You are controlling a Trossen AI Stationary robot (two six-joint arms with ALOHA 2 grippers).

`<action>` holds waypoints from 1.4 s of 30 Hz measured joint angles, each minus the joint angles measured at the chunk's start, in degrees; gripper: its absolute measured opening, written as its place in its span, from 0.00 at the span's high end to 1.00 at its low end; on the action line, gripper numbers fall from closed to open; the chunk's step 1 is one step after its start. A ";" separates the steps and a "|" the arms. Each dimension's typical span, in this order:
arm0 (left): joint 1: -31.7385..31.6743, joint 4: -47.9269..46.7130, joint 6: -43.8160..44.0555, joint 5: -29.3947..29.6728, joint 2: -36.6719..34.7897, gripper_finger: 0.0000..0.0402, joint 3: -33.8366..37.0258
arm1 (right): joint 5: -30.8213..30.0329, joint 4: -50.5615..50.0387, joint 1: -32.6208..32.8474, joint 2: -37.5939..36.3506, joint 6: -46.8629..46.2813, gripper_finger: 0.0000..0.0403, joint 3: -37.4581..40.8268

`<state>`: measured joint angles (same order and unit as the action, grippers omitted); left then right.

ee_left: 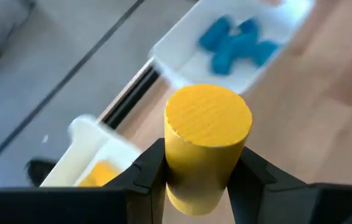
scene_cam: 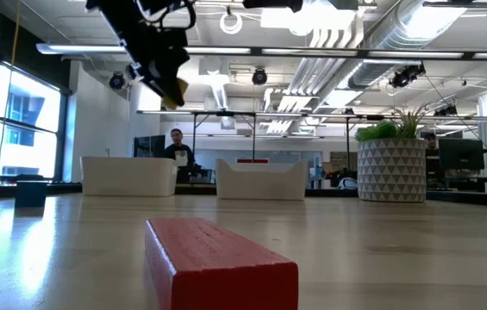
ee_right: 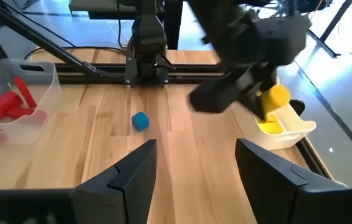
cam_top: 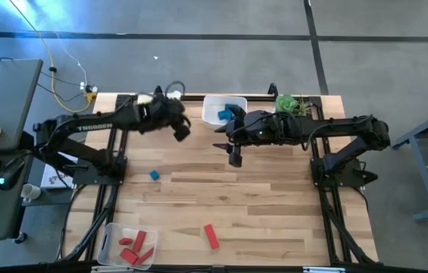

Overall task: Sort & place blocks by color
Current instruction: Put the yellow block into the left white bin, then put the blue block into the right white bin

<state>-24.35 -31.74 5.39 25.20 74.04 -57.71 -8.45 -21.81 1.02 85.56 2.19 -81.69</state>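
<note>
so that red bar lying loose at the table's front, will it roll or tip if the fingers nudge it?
The red bar probably slides rather than rolls: it has flat faces and square edges. It lies long and low, so tipping looks unlikely. It looks solid and stiff.

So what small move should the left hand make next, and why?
Probably carry on to the yellow bin and release there. The left hand is shut on a yellow cylinder, raised above the table, and that bin already holds yellow pieces.
</note>
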 joint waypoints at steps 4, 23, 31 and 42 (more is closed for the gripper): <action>-8.47 -1.49 0.00 -4.68 0.00 0.75 0.00 | 0.02 -0.61 0.00 0.00 -0.89 0.49 0.00; -31.24 -1.63 2.15 -20.43 11.02 0.73 0.00 | 0.02 -1.08 0.00 0.00 -3.73 0.49 0.00; -31.29 -1.65 2.27 -19.29 14.18 0.67 0.00 | 0.02 -1.10 0.00 0.00 -3.75 0.49 0.00; -31.29 -3.49 1.97 -17.15 14.25 0.53 -0.02 | 0.04 -2.37 1.29 0.00 -10.31 0.49 0.02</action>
<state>-55.64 -35.23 7.36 8.05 88.29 -57.74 -8.41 -24.18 2.30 85.56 -8.12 -81.67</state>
